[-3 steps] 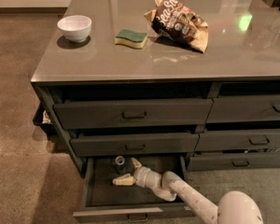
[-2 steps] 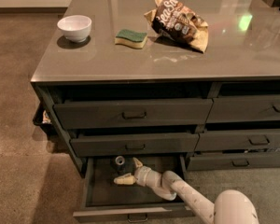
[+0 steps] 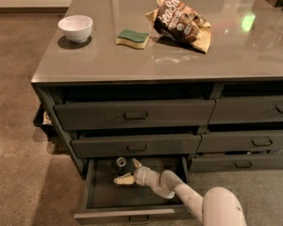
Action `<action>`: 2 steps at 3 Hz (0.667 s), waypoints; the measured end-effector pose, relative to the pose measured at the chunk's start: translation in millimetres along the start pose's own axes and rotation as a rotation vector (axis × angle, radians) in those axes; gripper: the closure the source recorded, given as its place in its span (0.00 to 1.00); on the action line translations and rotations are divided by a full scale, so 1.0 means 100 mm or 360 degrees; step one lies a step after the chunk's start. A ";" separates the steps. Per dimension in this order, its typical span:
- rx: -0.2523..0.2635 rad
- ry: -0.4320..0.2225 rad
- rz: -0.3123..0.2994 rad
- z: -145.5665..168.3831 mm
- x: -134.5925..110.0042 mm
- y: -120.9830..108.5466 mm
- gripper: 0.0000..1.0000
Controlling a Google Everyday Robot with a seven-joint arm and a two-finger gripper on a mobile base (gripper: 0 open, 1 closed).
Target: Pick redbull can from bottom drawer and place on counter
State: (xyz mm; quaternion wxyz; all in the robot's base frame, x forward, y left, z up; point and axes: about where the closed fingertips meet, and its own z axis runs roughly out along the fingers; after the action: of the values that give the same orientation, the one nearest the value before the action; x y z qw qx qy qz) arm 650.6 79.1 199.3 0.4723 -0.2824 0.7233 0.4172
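Down in the pulled-out bottom drawer [image 3: 104,194], I have the gripper [image 3: 125,171] low, jaws spread and empty. Its mouth is turned toward the upright redbull can [image 3: 121,164] near the back, which I judge lines up a side grasp. Above and beyond, the counter [image 3: 132,60] waits. Since a second ago, gripper and can have barely shifted.

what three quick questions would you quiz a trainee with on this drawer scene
1. Fill in: on the counter, between the bowl and the snack bag lies a ___.
2. True or false: the can stands in the open bottom drawer.
3. The gripper is: A) in the bottom drawer near the can, fingers open; B) over the counter; C) holding the bowl.
Key: 1 sponge; 2 true; 3 A.
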 end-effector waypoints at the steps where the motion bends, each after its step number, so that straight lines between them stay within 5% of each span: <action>1: -0.0034 0.0005 0.0007 0.17 0.07 -0.01 0.00; 2: -0.0083 -0.0016 0.0015 0.36 0.10 0.00 0.19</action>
State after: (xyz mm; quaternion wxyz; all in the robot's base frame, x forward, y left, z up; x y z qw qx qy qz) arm 663.0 110.2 183.0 0.4665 -0.2892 0.7110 0.4396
